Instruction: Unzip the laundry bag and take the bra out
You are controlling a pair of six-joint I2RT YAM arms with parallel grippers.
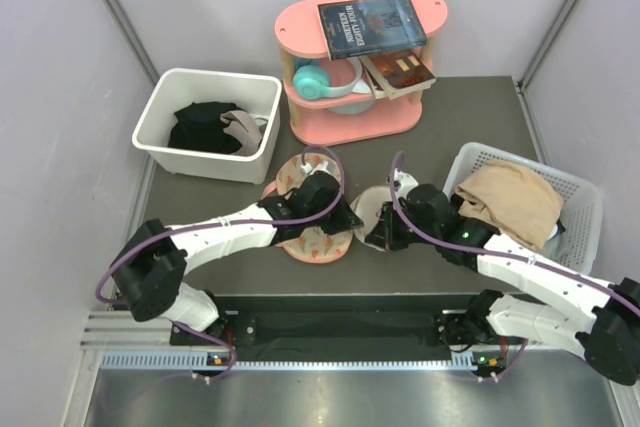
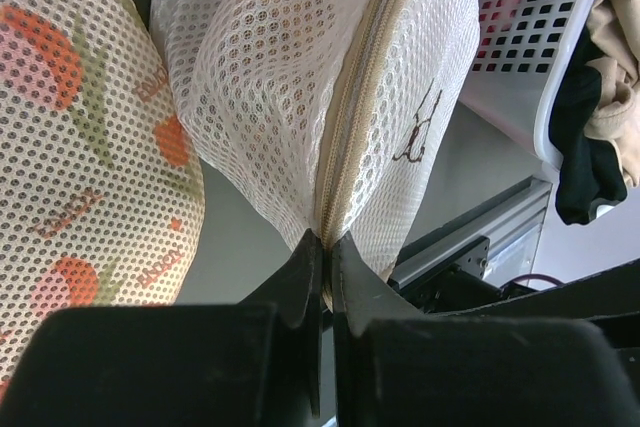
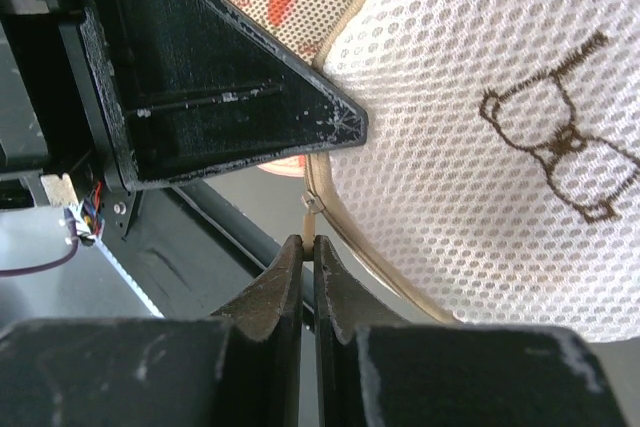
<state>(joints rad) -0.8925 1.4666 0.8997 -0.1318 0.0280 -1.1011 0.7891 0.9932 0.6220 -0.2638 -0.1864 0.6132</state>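
The laundry bag [image 1: 374,205] is a cream-white mesh pouch lying between my two grippers at the table's middle. My left gripper [image 1: 352,221] is shut on its zip seam at the rim [image 2: 327,242]; the mesh [image 2: 270,77] bulges on both sides of the closed zip. My right gripper [image 1: 380,237] is shut on the small cream zip pull [image 3: 310,219], its fingertips [image 3: 308,245] just below the rim. The mesh side with a brown bra drawing [image 3: 480,147] fills the right wrist view. The zip looks closed. The bra is hidden.
A pink floral flat piece [image 1: 312,239] lies under the left gripper. A white bin [image 1: 160,137] with black clothes stands back left. A white basket [image 1: 585,197] with a beige garment [image 1: 510,202] is at right. A pink shelf [image 1: 360,112] stands behind.
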